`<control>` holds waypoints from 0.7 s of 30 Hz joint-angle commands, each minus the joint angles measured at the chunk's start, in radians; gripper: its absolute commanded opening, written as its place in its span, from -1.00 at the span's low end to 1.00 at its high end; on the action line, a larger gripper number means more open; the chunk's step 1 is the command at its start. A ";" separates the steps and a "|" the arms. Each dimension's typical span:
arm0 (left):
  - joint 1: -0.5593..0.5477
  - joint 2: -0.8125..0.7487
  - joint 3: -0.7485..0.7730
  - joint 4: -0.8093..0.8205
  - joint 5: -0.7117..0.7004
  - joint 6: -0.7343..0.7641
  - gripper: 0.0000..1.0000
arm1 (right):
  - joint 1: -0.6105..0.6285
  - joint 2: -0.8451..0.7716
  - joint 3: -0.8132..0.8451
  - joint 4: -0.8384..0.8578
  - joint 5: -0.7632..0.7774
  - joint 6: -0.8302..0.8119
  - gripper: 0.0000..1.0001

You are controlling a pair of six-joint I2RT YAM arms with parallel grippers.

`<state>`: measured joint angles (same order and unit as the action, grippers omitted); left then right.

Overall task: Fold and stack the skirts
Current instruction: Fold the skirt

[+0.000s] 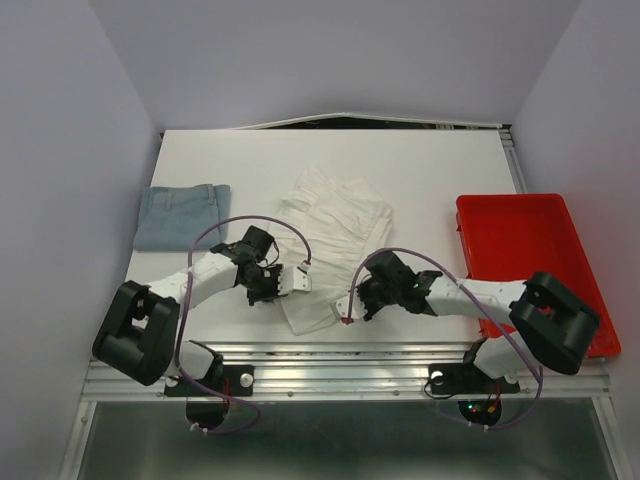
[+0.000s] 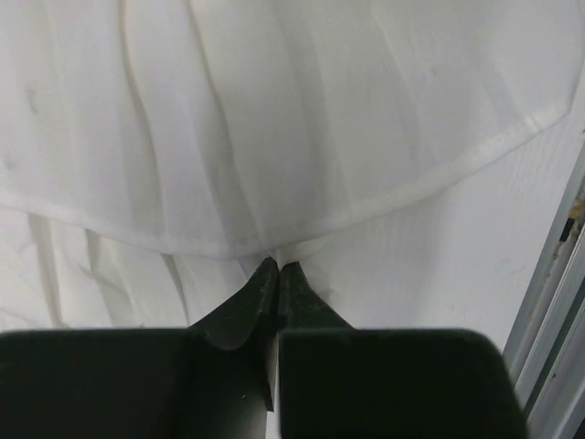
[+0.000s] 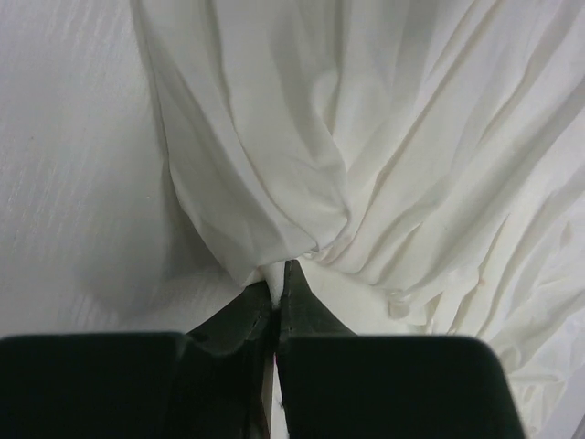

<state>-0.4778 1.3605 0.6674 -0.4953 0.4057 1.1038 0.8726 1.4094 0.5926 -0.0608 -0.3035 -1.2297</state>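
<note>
The white pleated skirt (image 1: 335, 230) lies crumpled in the middle of the table, its near part reaching the front edge. My left gripper (image 1: 297, 279) is shut on the skirt's hem (image 2: 274, 249) at its near left side. My right gripper (image 1: 346, 312) is shut on a bunched fold of the white skirt (image 3: 283, 247) at its near right corner. The light blue denim skirt (image 1: 182, 215) lies folded flat at the far left of the table, apart from both grippers.
A red plastic tray (image 1: 530, 260) stands at the right side of the table, beside my right arm. The table's metal front rail (image 1: 340, 352) runs just below the skirt's near edge and shows in the left wrist view (image 2: 567, 274).
</note>
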 commanded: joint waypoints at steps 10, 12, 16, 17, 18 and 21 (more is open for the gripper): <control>0.041 -0.441 0.026 -0.248 -0.004 -0.077 -1.00 | 0.009 -0.227 0.088 -0.125 -0.042 0.430 -0.99; 0.041 -0.504 0.043 -0.291 -0.004 -0.110 -1.00 | 0.009 -0.257 0.088 -0.128 -0.040 0.476 -0.99; 0.041 -0.612 0.122 -0.325 0.010 -0.176 -1.00 | 0.009 -0.329 0.104 -0.181 -0.065 0.596 -0.99; 0.041 -0.620 0.138 -0.325 0.012 -0.183 -1.00 | 0.009 -0.340 0.107 -0.186 -0.066 0.622 -0.99; 0.041 -0.623 0.155 -0.319 0.013 -0.188 -1.00 | 0.009 -0.349 0.111 -0.189 -0.071 0.648 -0.99; 0.041 -0.600 0.225 -0.261 0.012 -0.216 -1.00 | 0.009 -0.391 0.127 -0.183 -0.062 0.771 -0.99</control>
<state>-0.4381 0.7494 0.7956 -0.7883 0.3969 0.9485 0.8726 1.0729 0.6521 -0.2352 -0.3508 -0.6514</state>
